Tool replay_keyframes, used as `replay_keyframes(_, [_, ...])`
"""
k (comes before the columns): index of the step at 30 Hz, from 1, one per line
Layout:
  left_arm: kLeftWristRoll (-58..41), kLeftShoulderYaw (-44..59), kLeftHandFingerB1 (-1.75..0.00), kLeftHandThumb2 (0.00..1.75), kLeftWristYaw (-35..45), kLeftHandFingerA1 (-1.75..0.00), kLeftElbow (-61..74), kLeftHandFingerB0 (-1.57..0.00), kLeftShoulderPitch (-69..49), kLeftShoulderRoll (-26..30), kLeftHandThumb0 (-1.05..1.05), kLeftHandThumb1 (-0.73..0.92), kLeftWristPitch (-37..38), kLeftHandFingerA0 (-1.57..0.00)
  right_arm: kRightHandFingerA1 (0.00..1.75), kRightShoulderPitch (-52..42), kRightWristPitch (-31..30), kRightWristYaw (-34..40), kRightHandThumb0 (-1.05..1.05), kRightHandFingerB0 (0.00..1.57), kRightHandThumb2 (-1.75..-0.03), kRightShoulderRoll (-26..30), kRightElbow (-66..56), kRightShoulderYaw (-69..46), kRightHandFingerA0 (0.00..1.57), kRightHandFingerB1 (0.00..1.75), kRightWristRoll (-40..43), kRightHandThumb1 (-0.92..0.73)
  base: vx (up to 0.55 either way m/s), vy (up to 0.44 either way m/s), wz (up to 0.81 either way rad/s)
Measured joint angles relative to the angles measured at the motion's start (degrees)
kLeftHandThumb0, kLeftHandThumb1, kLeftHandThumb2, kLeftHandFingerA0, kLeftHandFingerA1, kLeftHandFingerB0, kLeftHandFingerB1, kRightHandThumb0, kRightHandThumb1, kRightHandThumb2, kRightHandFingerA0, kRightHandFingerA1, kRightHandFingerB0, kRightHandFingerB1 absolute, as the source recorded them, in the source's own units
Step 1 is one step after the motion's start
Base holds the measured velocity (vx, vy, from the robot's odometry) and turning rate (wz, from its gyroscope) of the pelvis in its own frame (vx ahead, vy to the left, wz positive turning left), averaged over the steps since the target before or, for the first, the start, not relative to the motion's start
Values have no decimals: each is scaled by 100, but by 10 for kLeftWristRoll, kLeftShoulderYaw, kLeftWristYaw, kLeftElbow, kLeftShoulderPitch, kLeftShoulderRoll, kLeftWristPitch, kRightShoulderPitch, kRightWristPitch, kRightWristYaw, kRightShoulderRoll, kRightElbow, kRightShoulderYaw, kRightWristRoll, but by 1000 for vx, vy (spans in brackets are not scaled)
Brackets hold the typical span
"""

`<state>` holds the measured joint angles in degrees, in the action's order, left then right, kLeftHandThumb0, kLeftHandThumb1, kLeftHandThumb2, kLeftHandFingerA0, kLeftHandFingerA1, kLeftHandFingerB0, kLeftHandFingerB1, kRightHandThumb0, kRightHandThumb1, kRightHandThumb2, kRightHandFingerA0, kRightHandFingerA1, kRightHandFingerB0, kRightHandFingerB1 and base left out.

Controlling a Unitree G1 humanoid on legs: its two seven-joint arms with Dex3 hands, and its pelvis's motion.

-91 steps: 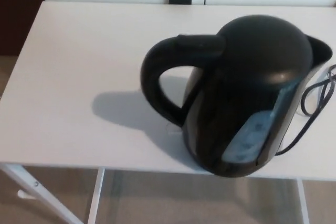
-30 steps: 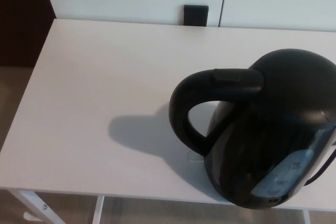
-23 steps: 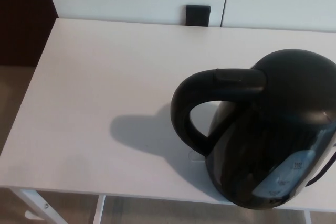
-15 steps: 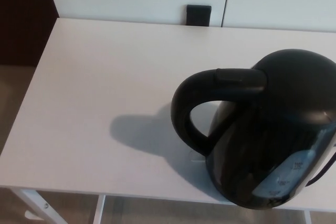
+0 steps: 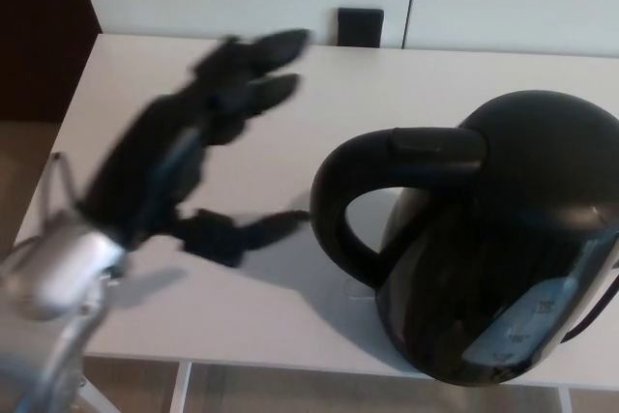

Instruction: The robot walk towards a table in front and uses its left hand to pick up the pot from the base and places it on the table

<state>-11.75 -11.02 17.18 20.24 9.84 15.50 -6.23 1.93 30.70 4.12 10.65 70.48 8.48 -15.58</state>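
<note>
left hand (image 5: 179, 176) spread open, near pot (image 5: 474, 249) handle

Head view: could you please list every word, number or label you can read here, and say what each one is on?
Nothing here can be read for certain.
Level window on the pot: a few pale scale marks, too blurred to read.
Black wall plate behind the table: no text visible.

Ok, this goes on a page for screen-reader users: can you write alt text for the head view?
The robot's left hand, open and motion-blurred, stretches in from the left toward the handle of a black electric kettle standing on a white table. It is not yet gripping the handle.
</note>
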Motion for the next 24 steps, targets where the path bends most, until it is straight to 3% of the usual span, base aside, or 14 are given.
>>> replay_keyframes(1, [6,-10,-27,54,-2,-33,0,-15,5,-3,-42,43,-7,-20,59,1,0,0,-56,52,-80,0,0,0,75,51,0,-46,0,0,0])
replay_keyframes(2, [14,-22,-47,83,-6,-49,0,0,11,-7,-26,27,-16,-1,60,1,-1,0,-56,53,-81,-1,0,1,75,52,-1,-46,0,0,0])
replay_keyframes(24, [135,-107,-47,82,-61,-49,31,0,54,-68,-25,25,-183,-3,59,24,-12,18,-56,53,-81,-7,-4,17,75,52,-12,-46,0,0,0])
